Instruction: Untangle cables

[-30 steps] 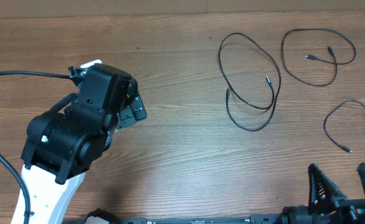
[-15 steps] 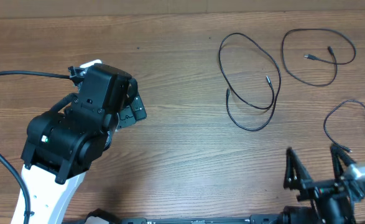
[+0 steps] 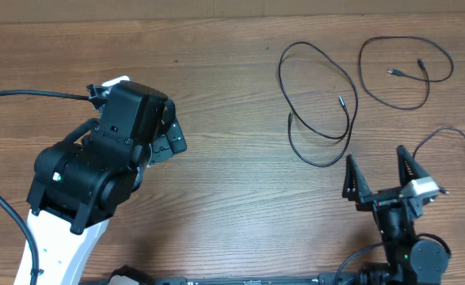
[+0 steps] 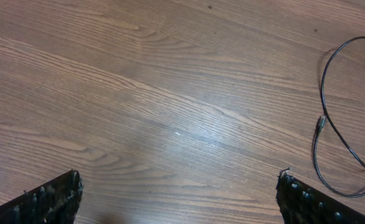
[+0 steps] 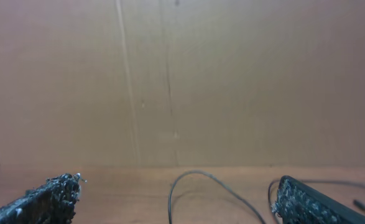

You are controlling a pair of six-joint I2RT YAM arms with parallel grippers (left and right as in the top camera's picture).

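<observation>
Three thin black cables lie apart on the wooden table. One long looped cable [image 3: 319, 95] lies centre right; it also shows in the left wrist view [image 4: 331, 130] and in the right wrist view [image 5: 194, 183]. A second looped cable [image 3: 406, 71] lies at the far right top. A third cable [image 3: 442, 154] curves at the right edge. My left gripper [image 3: 171, 141] is open and empty over bare wood at the left. My right gripper [image 3: 379, 174] is open and empty, pointing up the table just below the long cable.
A brown cardboard wall [image 5: 182, 81] stands behind the table's far edge. The left arm's black body and white base [image 3: 89, 182] fill the lower left. Bare wood [image 3: 232, 182] lies between the two arms.
The right arm has come in from the bottom edge and moved up and left toward the long cable, its fingers staying open. The left arm has not moved.
</observation>
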